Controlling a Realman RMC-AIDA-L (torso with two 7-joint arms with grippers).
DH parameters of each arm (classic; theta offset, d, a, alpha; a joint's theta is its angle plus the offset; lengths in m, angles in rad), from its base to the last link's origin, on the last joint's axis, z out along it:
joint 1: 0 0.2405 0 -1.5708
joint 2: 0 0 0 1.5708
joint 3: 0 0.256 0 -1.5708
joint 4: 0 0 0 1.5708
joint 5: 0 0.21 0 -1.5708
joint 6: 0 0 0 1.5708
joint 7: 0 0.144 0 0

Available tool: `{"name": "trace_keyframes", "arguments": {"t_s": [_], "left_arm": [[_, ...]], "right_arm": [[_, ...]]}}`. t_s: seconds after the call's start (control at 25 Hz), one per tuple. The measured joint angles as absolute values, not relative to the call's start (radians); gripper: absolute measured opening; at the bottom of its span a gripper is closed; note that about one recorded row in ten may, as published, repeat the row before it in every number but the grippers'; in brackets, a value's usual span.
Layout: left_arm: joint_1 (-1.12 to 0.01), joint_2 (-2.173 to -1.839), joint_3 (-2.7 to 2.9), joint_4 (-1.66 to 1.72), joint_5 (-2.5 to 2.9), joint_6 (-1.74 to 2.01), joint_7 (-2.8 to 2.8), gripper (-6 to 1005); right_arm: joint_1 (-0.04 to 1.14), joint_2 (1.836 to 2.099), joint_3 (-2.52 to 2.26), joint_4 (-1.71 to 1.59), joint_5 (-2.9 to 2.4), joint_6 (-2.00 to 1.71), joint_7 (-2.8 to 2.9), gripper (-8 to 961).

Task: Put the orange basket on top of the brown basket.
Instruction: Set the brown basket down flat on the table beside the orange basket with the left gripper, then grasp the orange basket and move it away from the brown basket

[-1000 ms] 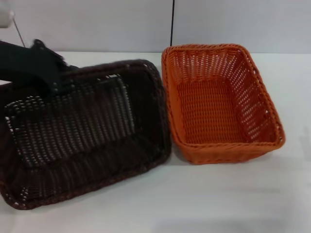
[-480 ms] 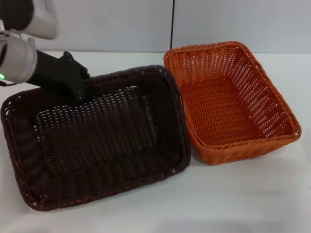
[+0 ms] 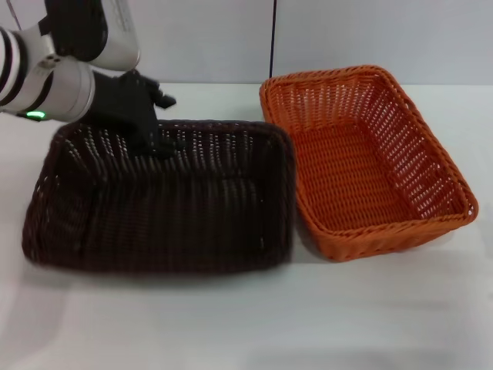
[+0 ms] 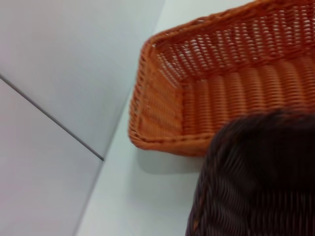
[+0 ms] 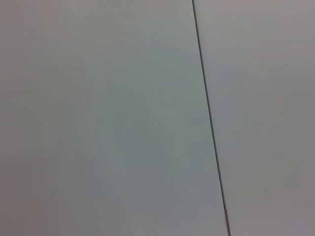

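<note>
On the white table [image 3: 231, 331], your two baskets sit side by side, rims nearly touching.
Your left gripper [image 3: 150, 142] is opening at the dark brown rectangular wicker basket's [image 3: 166, 200] far rim; the bright orange rectangular woven basket [image 3: 362, 158] lies to its right, bare tabletop in front.

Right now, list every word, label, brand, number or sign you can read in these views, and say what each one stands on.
None: no readable text shows in any view.
The orange basket and the brown basket are plain weave, with no tag or label visible.
The left hand, at the brown basket's far rim, carries no legible marking; its arm shows only a small green light, not a sign.
The right wrist view shows only a bare wall with a dark seam.
</note>
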State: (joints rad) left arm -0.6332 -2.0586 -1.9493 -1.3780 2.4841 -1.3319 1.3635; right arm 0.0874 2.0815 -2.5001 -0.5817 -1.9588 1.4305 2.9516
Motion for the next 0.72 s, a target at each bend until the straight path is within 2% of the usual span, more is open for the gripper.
{"name": "trace_keyframes", "arguments": {"t_s": [0.08,0.2,0.28,0.32,0.36,0.4,0.44,0.6,0.72], "left_arm": [[-0.641,-2.059,-1.944,-1.379,2.484,-1.305,1.354,568],[-0.637,-2.062,-1.939,-1.397,2.484,-1.260,1.340,606],[-0.594,-2.067,-1.920,-1.456,2.472,-1.150,1.304,632],[-0.530,-2.068,-1.881,-1.514,2.438,-1.014,1.266,645],[-0.530,-2.068,-1.881,-1.514,2.438,-1.014,1.266,657],[-0.415,-2.065,-1.782,-1.567,2.363,-0.779,1.242,670],[-0.359,-2.061,-1.716,-1.580,2.323,-0.632,1.241,683],[-0.198,-2.056,-1.434,-1.559,2.281,-0.088,1.229,682],[-0.133,-2.059,-1.237,-1.430,2.338,0.377,1.103,681]], "right_arm": [[0.087,2.081,-2.500,-0.582,-1.959,1.430,2.952,816],[0.084,2.081,-2.500,-0.581,-1.956,1.430,2.952,816],[0.083,2.081,-2.499,-0.581,-1.954,1.431,2.952,816],[0.081,2.082,-2.493,-0.584,-1.952,1.435,2.953,816],[0.081,2.082,-2.493,-0.584,-1.952,1.435,2.953,816],[0.085,2.082,-2.489,-0.588,-1.951,1.438,2.953,816],[0.091,2.081,-2.487,-0.593,-1.951,1.438,2.953,816],[0.133,2.071,-2.463,-0.630,-1.950,1.428,2.953,816],[0.191,2.065,-2.429,-0.670,-1.953,1.390,2.954,816]]}}
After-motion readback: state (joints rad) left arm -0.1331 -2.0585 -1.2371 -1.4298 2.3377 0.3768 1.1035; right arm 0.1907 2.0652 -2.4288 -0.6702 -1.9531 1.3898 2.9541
